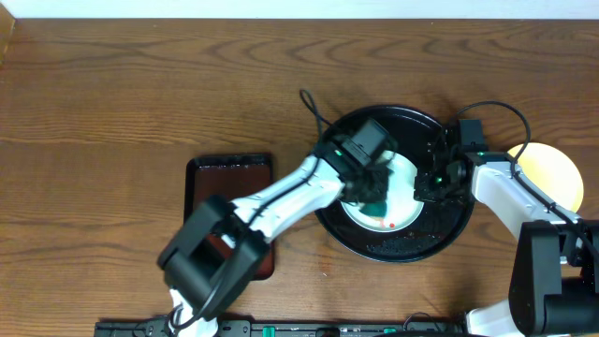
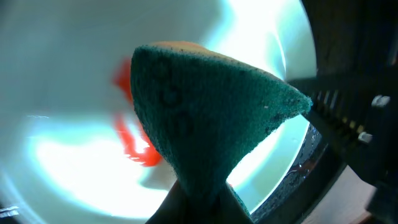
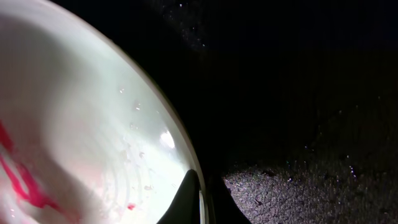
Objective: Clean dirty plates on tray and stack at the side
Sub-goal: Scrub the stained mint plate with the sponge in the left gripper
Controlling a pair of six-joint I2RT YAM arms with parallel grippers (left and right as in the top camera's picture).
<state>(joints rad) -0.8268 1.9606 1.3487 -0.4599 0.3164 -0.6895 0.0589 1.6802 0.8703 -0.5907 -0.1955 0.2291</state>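
A pale blue-white plate [image 1: 401,198] lies in the round black tray [image 1: 440,234], with red sauce smears [image 2: 134,146] on its face. My left gripper [image 1: 372,185] is shut on a green sponge [image 2: 211,118], which is held up above the plate [image 2: 62,93]. My right gripper [image 1: 429,187] is shut on the plate's right rim [image 3: 180,149]: one finger lies on the inside and one on the outside. A pale yellow plate [image 1: 552,173] sits on the table to the right of the tray, partly hidden by the right arm.
A small rectangular dark red-brown tray [image 1: 229,173] lies left of the black tray, under the left arm. The black tray's floor [image 3: 311,124] is wet and speckled. Bare wooden table stretches to the back and the left.
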